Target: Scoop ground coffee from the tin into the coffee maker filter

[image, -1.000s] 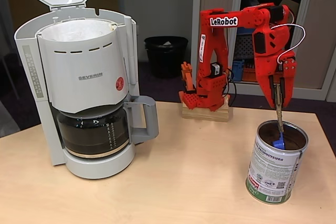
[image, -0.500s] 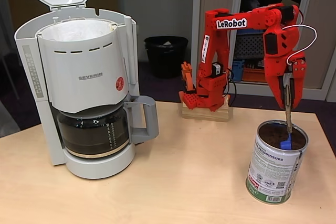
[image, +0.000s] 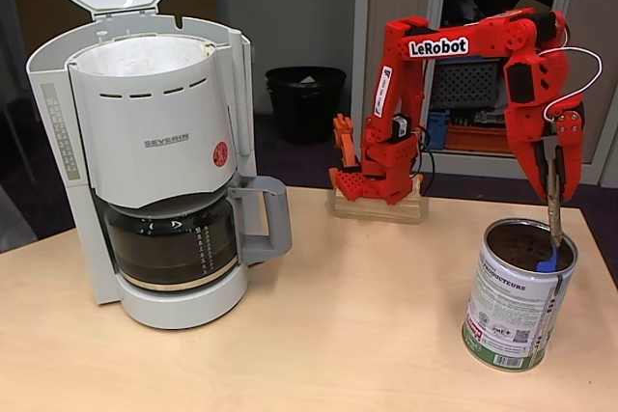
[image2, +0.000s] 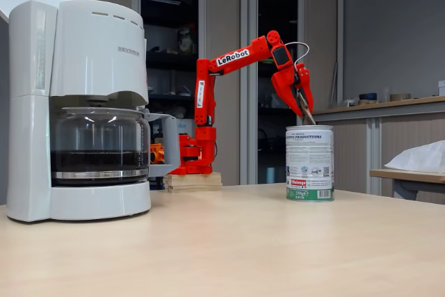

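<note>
The jaws (image: 553,202) clamp a spoon handle (image: 554,219) upright so its blue bowl (image: 548,262) dips into the ground coffee (image: 521,246) in the tin (image: 514,308) directly beneath (filter (image: 145,53) well off leftward, lid open).

Office room, tall grey cabinets (image2: 229,67), black waste bin (image: 305,101), light wooden table (image: 319,335)

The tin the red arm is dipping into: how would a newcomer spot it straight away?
Start at the big grey-white coffee maker on the wooden table and look across to the far right edge in a fixed view. There the tin stands upright under the pincer: a silver-rimmed metal can with a white printed label and green base band.
</note>
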Robot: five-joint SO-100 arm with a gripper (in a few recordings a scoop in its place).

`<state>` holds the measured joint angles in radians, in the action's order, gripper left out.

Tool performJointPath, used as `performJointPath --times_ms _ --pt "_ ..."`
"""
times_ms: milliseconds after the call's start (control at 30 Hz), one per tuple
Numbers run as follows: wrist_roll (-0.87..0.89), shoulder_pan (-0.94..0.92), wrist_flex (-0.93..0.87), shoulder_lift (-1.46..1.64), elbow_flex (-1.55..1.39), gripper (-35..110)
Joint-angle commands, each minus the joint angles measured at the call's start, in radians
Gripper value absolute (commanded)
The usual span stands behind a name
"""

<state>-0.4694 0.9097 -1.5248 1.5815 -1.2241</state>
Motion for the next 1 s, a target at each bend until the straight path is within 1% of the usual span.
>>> performJointPath --times_ms 0,233,467,700,967 --pt "0.040 0.025 0.023 0.025 0.044 0" --pt "0.135 -0.012 0.104 0.115 -0.040 0" --pt "0.261 -0.057 0.282 0.270 -0.256 0" --pt "0.324 -0.069 0.414 0.385 -0.445 0" --pt "0.376 -0.067 0.502 0.561 -0.683 0"
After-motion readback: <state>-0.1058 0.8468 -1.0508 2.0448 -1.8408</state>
